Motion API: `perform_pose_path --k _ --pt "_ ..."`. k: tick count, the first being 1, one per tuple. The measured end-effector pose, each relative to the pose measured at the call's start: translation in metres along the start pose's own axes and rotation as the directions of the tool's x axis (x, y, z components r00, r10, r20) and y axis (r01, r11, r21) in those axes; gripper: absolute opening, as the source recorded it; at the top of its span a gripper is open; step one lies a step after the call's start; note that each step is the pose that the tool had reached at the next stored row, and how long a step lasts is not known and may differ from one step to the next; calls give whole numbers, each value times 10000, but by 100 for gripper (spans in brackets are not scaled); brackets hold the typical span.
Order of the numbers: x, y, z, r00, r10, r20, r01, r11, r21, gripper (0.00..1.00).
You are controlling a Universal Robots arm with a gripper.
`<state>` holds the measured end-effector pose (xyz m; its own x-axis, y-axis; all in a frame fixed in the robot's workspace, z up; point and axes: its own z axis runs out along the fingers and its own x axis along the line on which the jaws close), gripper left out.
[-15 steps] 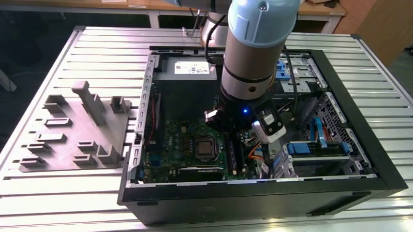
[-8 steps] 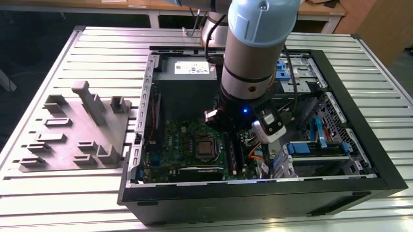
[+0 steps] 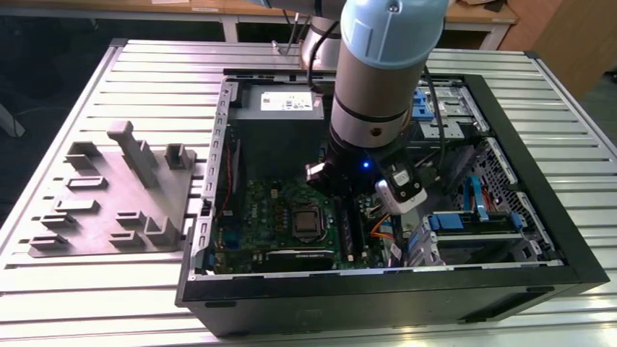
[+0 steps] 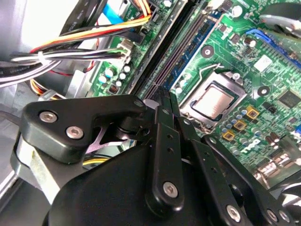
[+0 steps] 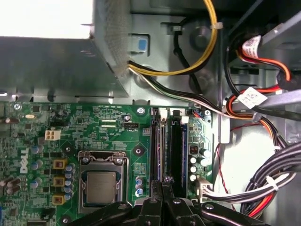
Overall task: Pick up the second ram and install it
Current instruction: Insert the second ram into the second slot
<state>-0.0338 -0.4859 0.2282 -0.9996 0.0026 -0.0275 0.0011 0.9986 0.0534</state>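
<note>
My gripper [image 5: 162, 181] is shut, its black fingertips pressed together right over the row of memory slots on the green motherboard [image 5: 113, 127]. A dark ram stick [image 5: 159, 141] stands in the slot directly beneath the tips. A second dark ram stick [image 5: 175, 141] sits in the neighbouring slot, a white latch at its far end. In the second wrist view the gripper [image 4: 165, 94] points down the same slots [image 4: 186, 42]. I cannot tell whether the tips touch the stick. In the exterior view the arm [image 3: 371, 108] reaches down into the open computer case [image 3: 386, 282].
The processor socket [image 5: 101, 186] lies beside the slots. Bundled cables [image 5: 263, 183] crowd the other side. A power supply [image 3: 279, 105] sits at the case's far end and drive bays [image 3: 482, 217] towards the exterior view's right. A grey fixture plate [image 3: 106, 195] lies on the slatted table, to the left of the case in that view.
</note>
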Motion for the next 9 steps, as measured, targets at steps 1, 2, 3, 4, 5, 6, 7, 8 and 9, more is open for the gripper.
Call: perform_pose_path --k 1,2,3,4,5,6,7,8,9 --pt "0 0 2 9999 125 7 -125 9999 3 11" --pt "0 0 3 9997 230 13 -230 9997 5 11" --pt "0 0 4 9996 268 15 -268 9996 5 11" --pt "0 0 4 9996 269 15 -269 9996 6 11" --pt "0 0 4 9996 270 15 -270 9996 6 11" --pt "0 0 5 9996 270 15 -270 9996 5 11" --pt "-1 0 6 9996 271 15 -271 9996 5 11" --pt "-3 0 6 9996 269 16 -269 9996 6 11" --pt "-5 0 6 9996 267 15 -267 9996 5 11"
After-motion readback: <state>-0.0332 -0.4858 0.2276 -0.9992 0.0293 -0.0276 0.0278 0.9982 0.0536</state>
